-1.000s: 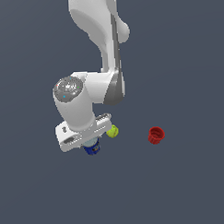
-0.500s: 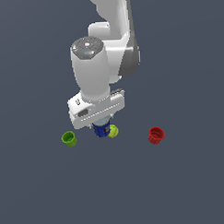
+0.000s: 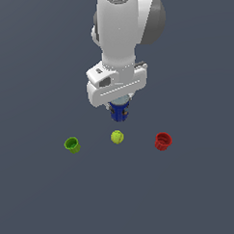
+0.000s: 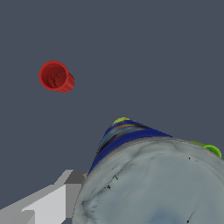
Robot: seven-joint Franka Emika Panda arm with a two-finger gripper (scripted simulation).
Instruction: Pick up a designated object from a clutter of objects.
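Raise straight, no swinging. The hand [image 3: 118,109] is clamped on the blue can [image 3: 119,112], lifted clear of the bench [image 3: 40,199]. Below lie the red cup [image 3: 163,141] at four o'clock, ball [image 3: 117,136] at six, green cup [image 3: 72,145] at eight.

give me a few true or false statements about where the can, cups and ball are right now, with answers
1. The small blue cylindrical can is held up in the gripper, above the floor. True.
2. The red cup is in the gripper. False: it rests on the floor at the exterior view's right, apart from the arm.
3. The yellow-green ball lies between the green cup and the red cup in the exterior view. True.
4. The green cup is stacked inside the red cup. False: they sit far apart, on opposite sides of the ball.
5. In the wrist view the can's silver-grey round lid fills much of the picture. True.
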